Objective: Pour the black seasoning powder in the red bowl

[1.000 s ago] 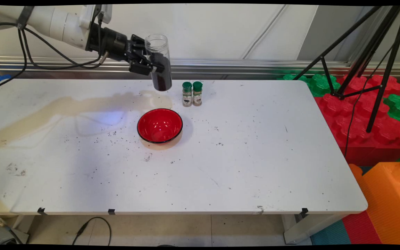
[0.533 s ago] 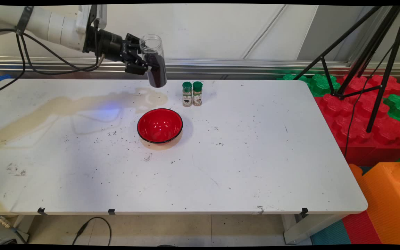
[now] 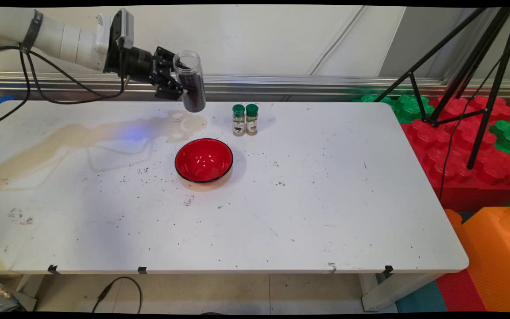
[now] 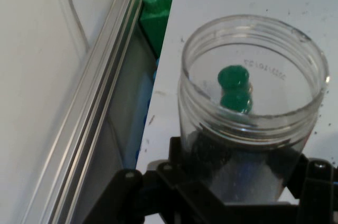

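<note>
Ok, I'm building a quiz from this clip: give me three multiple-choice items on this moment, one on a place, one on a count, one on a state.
1. Where is the jar?
A. in the bowl
B. in the air, left of the shakers
C. on the floor

2. How many green-capped shakers stand on the table?
A. one
B. two
C. four

3. What is the gripper doing?
A. hanging open
B. gripping the bowl
C. shut on the jar

Answers: 1 B, it hangs clear of the table; 2 B, a touching pair; 3 C, fingers clamp its sides.
</note>
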